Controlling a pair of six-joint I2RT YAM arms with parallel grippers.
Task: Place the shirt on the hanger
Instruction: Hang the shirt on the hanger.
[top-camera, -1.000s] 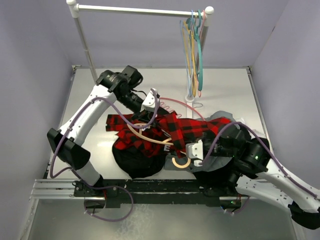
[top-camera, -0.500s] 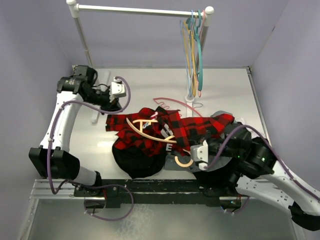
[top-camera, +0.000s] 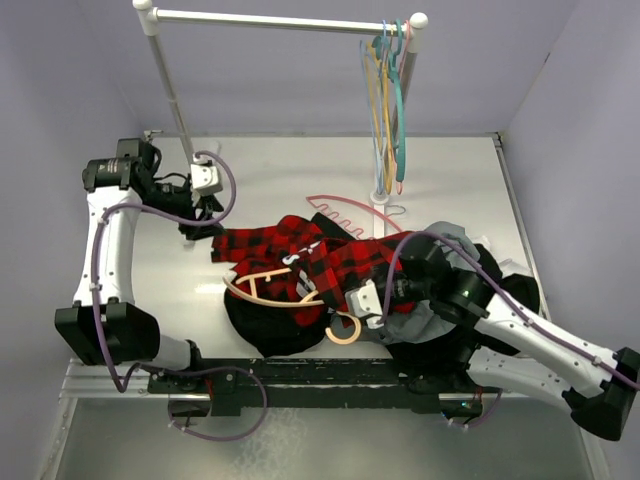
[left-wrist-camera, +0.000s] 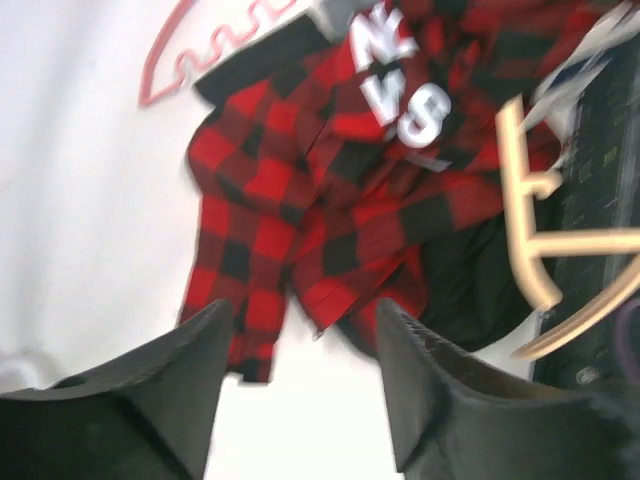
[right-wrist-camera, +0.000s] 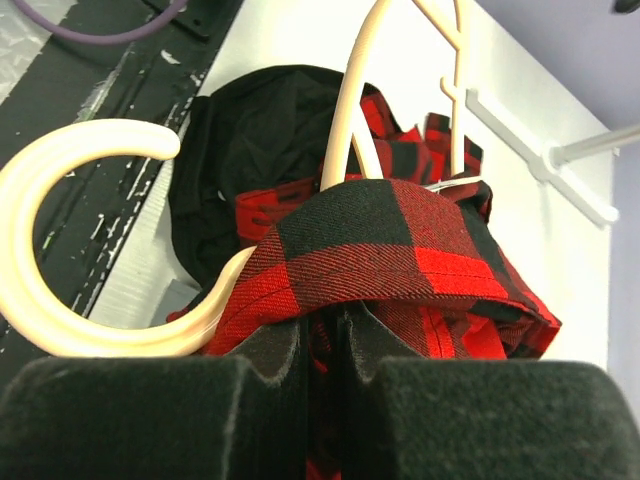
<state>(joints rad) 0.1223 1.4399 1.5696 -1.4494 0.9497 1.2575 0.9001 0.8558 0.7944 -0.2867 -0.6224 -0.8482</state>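
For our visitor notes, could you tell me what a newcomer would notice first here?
The red-and-black plaid shirt crumpled in the middle grabs the eye, a tan hanger poking from its near side. The right hand pinches the cloth by the hook; the left hand hangs open at the left.

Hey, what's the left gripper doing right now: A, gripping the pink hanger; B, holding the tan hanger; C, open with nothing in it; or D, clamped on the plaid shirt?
C: in the left wrist view the left gripper stands open with nothing in it, and the shirt lies on the table beyond its tips.
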